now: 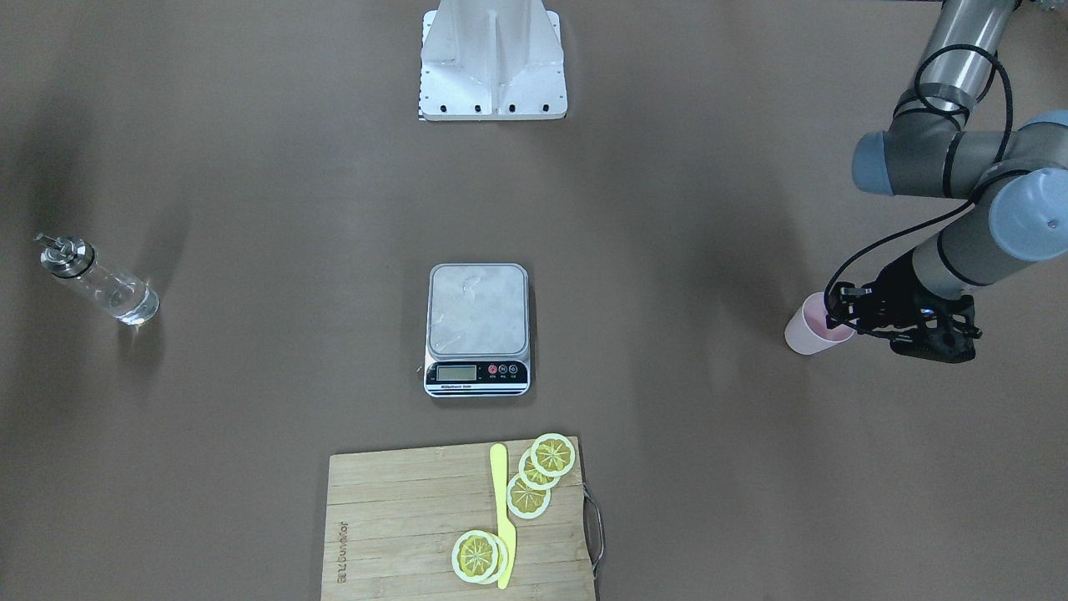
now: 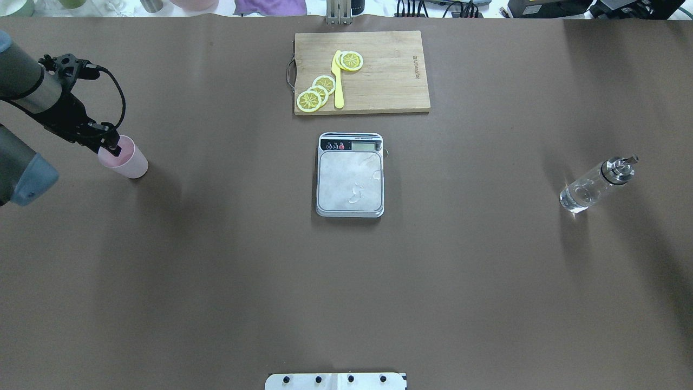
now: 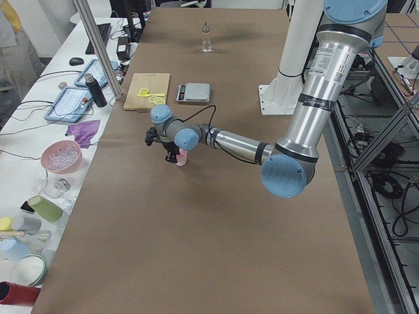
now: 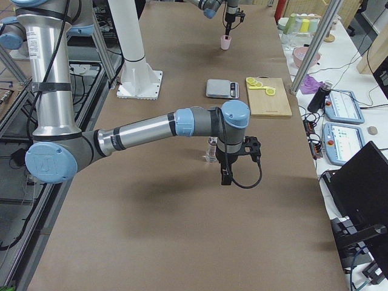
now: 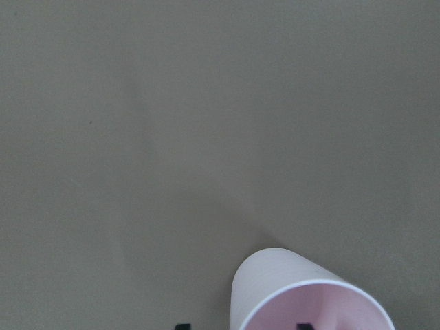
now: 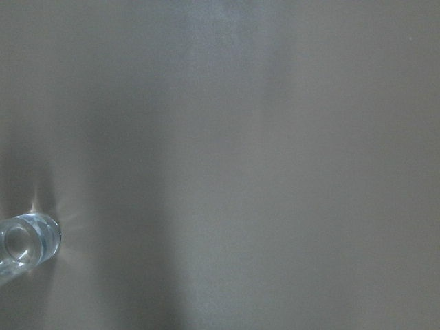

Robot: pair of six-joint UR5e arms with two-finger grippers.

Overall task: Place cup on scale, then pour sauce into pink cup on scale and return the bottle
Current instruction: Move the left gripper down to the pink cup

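Observation:
The pale pink cup (image 2: 130, 160) stands on the table at my far left, also seen in the front view (image 1: 805, 330) and left wrist view (image 5: 289, 289). My left gripper (image 2: 112, 145) straddles its rim, one finger inside and one outside, half open and closing. The scale (image 2: 351, 181) sits at the table's middle with a bare steel plate. The clear bottle (image 2: 593, 187) with its steel cap stands at my far right; its base shows in the right wrist view (image 6: 27, 247). My right gripper (image 4: 225, 176) hangs near the bottle; I cannot tell if it is open.
A wooden cutting board (image 2: 390, 70) with lemon slices (image 2: 316, 92) and a yellow knife (image 2: 338, 81) lies beyond the scale. The robot's white base (image 1: 492, 67) stands at the near edge. Bare brown table lies between the cup and the scale.

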